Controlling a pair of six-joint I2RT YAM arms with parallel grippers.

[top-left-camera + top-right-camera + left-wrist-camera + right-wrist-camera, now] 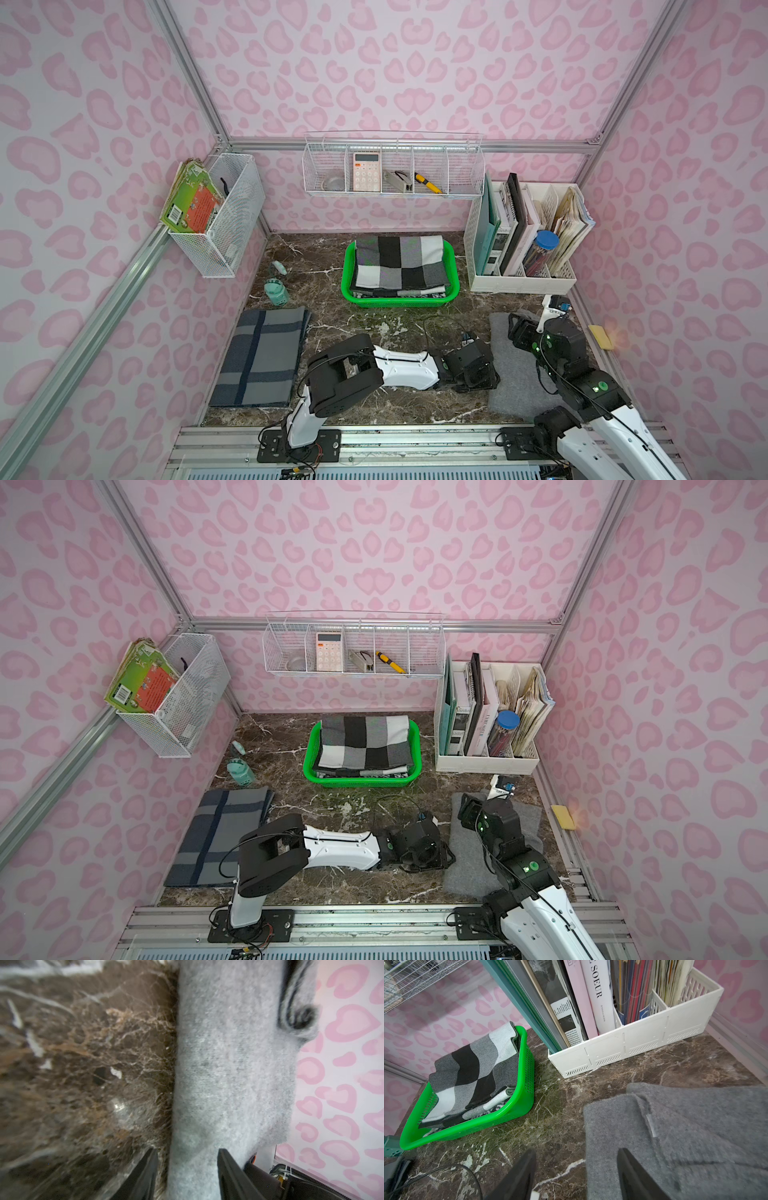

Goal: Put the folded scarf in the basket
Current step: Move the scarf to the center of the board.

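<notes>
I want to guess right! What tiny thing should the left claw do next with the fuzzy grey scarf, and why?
Probably pinch shut: the left claw stands open astride the edge of the grey scarf, nothing gripped yet.

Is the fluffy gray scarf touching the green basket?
Apart. The right wrist view shows bare marble tabletop between the gray scarf and the green basket.

a white wire rack on the back wall holds a calculator. a white organiser of books, with a blue-lidded jar, stands on the dark marble bench. a teal jar sits near the left wall; a yellow sponge lies at the right edge.
</notes>
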